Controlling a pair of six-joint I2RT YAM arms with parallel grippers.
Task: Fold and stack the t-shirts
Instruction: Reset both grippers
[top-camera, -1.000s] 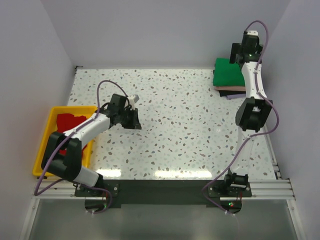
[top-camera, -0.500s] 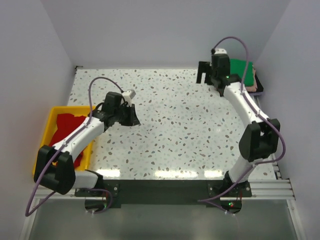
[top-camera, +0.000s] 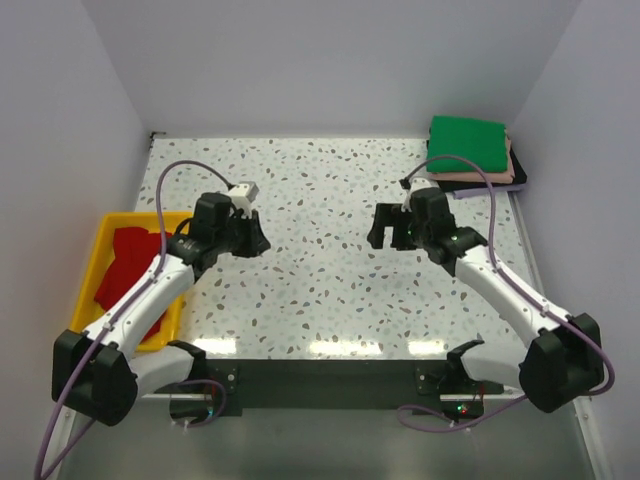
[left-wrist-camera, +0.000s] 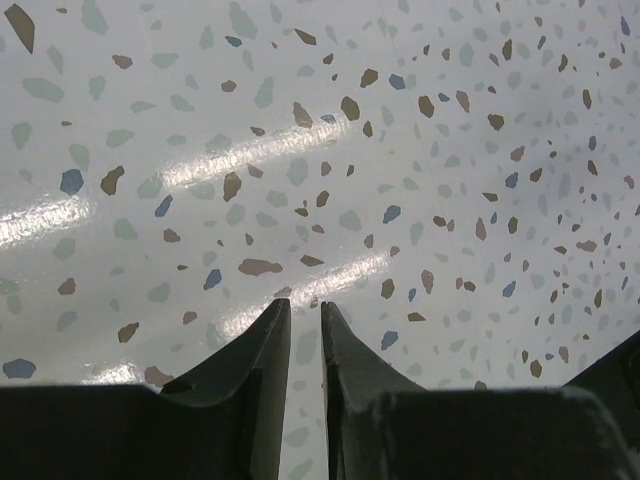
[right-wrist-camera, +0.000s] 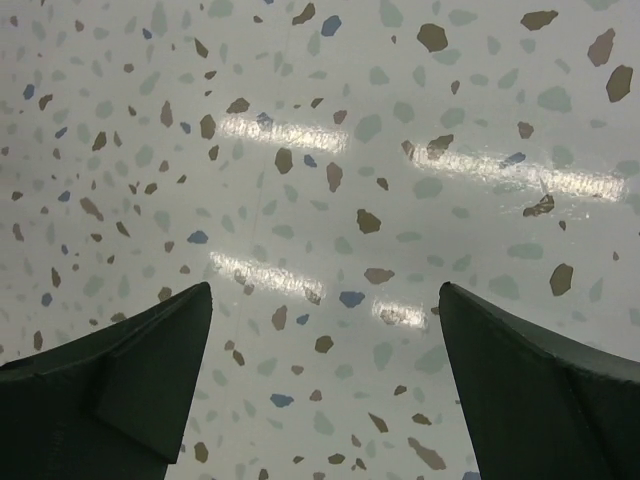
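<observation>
I've got bare tabletop (top-camera: 320, 200) to cross through the middle; the yellow tray (top-camera: 130, 218) blocks the left edge, the green-topped shirt stack (top-camera: 468, 148) blocks the far-right corner.

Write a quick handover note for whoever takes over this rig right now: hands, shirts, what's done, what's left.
Left hand: shut, empty, over the bare table.
Right hand: open, empty, over the table.
Green t-shirt lies folded on top of the salmon pink t-shirt at the far right corner: four stacked.
Red t-shirt lies crumpled in the yellow tray on the left.
Left to do: fetch, fold and stack the red one.
</observation>
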